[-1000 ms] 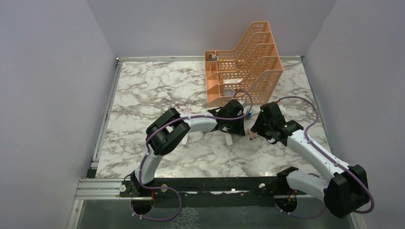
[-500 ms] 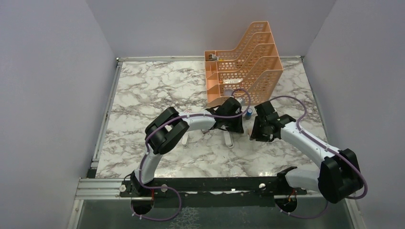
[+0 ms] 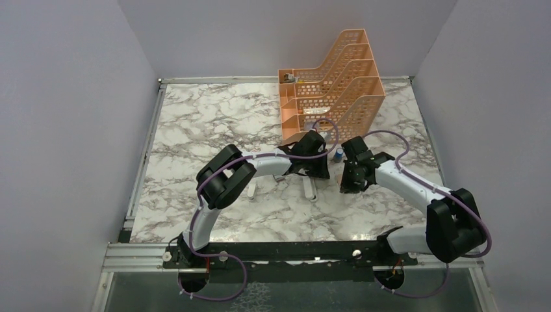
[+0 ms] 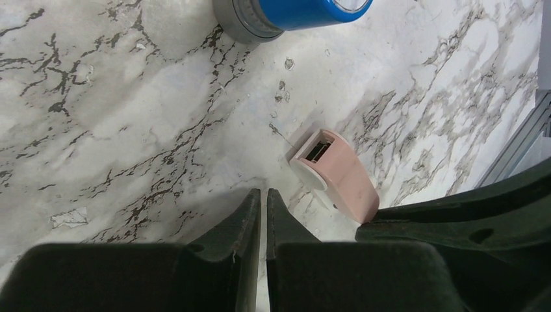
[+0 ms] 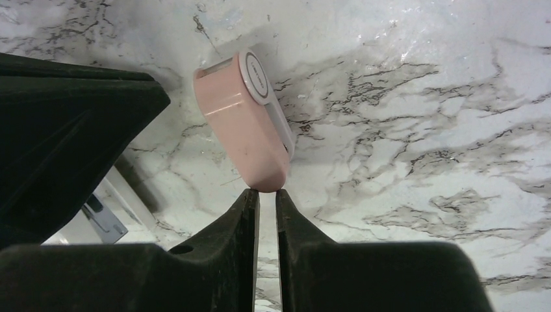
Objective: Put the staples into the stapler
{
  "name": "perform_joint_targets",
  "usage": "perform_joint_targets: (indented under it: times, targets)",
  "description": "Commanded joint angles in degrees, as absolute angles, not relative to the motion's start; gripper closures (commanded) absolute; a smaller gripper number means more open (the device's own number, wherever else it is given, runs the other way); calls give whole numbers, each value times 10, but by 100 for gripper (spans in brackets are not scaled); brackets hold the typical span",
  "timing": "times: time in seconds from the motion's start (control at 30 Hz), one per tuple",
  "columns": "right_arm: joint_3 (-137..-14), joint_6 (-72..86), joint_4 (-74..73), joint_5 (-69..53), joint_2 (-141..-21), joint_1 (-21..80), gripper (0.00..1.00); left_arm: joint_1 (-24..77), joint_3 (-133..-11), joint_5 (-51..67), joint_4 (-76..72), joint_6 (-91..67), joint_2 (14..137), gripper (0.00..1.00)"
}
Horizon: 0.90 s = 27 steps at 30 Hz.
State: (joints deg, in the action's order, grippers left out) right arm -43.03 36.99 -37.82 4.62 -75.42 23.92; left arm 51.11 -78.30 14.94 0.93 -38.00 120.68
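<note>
1. The pink stapler (image 5: 243, 123) lies on its side on the marble table (image 3: 208, 123), between the two wrists. Its open end points towards the left arm's camera and its rounded end towards the right arm's.
2. The right gripper (image 5: 268, 194) has its fingers drawn almost together, leaving only a thin slit with nothing in it. Their tips meet the stapler's rounded end. We judge this a nudge or a bracing touch (contact itself we cannot confirm).
3. The left gripper (image 4: 263, 195) is closed down to a hairline and holds nothing. It hovers just short of the stapler's open end, likely waiting while the stapler is positioned.
4. We cannot make out the staples in any view. A blue cylinder (image 4: 299, 10) stands nearby, in front of the orange file organiser (image 3: 331, 84).
5. Compared with a second ago, the right arm has come down and turned, its fingertips now at the stapler's rounded end, while the left arm has barely shifted.
</note>
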Motion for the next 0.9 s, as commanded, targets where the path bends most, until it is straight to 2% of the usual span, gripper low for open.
perform_joint_targets:
  times: [0.0, 0.37, 0.7, 0.87]
  targets:
    - [-414, 368, -349, 54, -786, 238, 82, 510, -782, 153, 30, -357, 1214, 91]
    - [-423, 368, -331, 65, -779, 238, 81, 511, -803, 160, 37, -348, 1213, 89]
    - [-467, 368, -383, 113, -708, 238, 72, 513, -839, 158, 58, -338, 1209, 83]
    - [-470, 367, -385, 141, -703, 239, 64, 513, -839, 141, 69, -330, 1194, 78]
